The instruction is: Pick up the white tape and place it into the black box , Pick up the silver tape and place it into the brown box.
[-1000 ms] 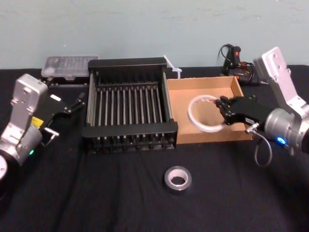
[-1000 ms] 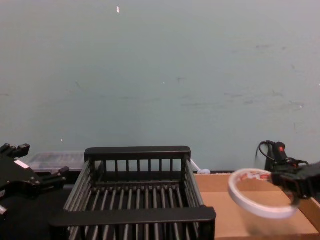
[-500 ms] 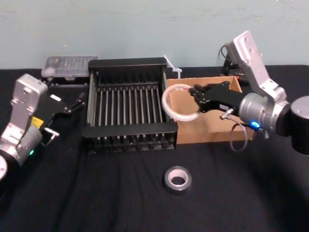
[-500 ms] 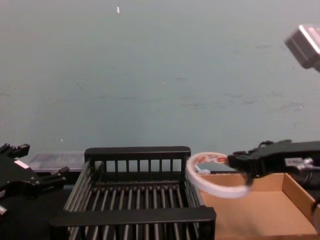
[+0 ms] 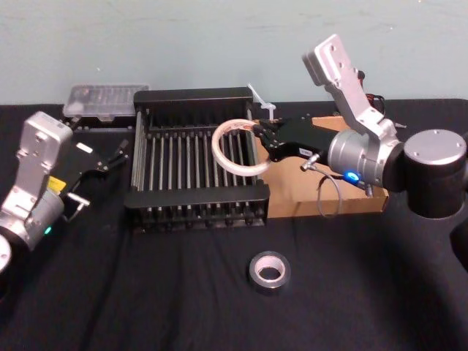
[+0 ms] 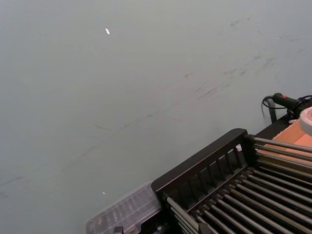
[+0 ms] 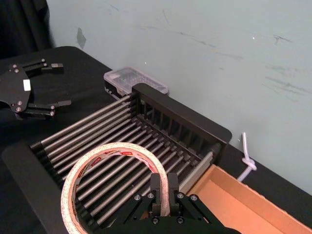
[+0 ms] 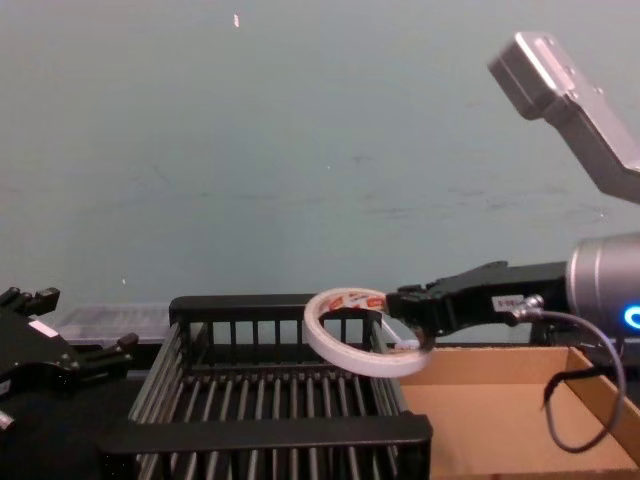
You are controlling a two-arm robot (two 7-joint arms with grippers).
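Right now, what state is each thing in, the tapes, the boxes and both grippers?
white tape: held in the air over the black box's right side.
silver tape: lying flat on the table, untouched.
black box: nothing inside it yet.
brown box: nothing visible inside it.
right gripper: shut on the white tape's rim.
left gripper: open, parked left of the black box.

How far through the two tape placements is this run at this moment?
Nothing is placed yet. The right hand holds the white tape above the black box, not released. The silver tape lies on the table, the brown box awaits it. The left hand is idle beside the box.
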